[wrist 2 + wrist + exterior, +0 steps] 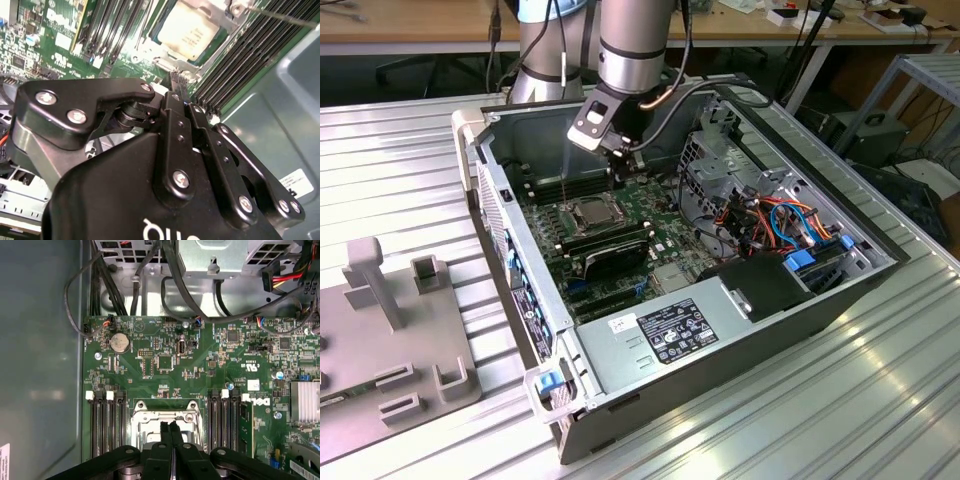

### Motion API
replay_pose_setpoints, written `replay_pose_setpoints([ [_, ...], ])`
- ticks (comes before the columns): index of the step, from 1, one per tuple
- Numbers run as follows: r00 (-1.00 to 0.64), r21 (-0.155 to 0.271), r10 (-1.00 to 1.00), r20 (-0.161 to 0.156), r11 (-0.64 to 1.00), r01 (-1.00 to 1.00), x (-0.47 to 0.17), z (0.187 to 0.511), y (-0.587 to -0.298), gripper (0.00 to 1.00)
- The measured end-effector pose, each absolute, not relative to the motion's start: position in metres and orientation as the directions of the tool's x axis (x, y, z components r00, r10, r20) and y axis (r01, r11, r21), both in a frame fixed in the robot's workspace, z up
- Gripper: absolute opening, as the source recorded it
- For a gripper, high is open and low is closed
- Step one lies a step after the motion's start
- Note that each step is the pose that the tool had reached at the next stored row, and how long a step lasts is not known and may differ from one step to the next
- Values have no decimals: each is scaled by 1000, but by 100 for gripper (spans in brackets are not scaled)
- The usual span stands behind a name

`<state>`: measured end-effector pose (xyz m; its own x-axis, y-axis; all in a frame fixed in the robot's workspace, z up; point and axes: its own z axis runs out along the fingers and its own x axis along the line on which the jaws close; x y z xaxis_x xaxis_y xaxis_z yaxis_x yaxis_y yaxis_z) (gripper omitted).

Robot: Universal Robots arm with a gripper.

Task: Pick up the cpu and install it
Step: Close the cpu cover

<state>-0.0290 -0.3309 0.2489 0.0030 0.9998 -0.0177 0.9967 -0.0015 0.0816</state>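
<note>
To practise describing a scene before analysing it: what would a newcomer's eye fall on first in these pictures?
First comes the open computer case lying on a ribbed metal table, with its green motherboard exposed. The robot arm reaches down into the case, and its gripper is shut and poised over the cpu. The cpu lies silver-grey side up in its socket between rows of black memory slots.

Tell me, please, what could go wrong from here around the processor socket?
1. The shut black end effector hangs close over the flat square silver-grey cpu in its metal-framed socket; a slight drop could scrape it.
2. The thin wire lever looks raised, so the chip may not be clamped.
3. Long black memory slots flank the socket and could be clipped.
</note>
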Motion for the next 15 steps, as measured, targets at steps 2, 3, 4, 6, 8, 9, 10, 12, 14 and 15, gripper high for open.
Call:
replay_pose_setpoints([
  [2,3,82,1000,-18,-2,997,-35,248,-331,11],
  [3,3,82,1000,-19,-2,997,-38,247,-331,11],
  [4,3,82,1000,-19,-1,997,-43,246,-331,11],
  [6,3,82,1000,-20,-1,997,-50,244,-331,11],
  [8,3,82,1000,-21,-1,997,-56,243,-330,11],
  [9,3,82,1000,-22,-1,997,-58,242,-330,11],
  [10,3,82,1000,-22,-1,997,-61,241,-330,11],
  [12,3,82,1000,-23,-1,997,-66,240,-330,11],
  [14,3,82,1000,-24,-1,997,-70,238,-330,11],
  [15,3,82,1000,-24,-1,997,-72,237,-330,11],
])
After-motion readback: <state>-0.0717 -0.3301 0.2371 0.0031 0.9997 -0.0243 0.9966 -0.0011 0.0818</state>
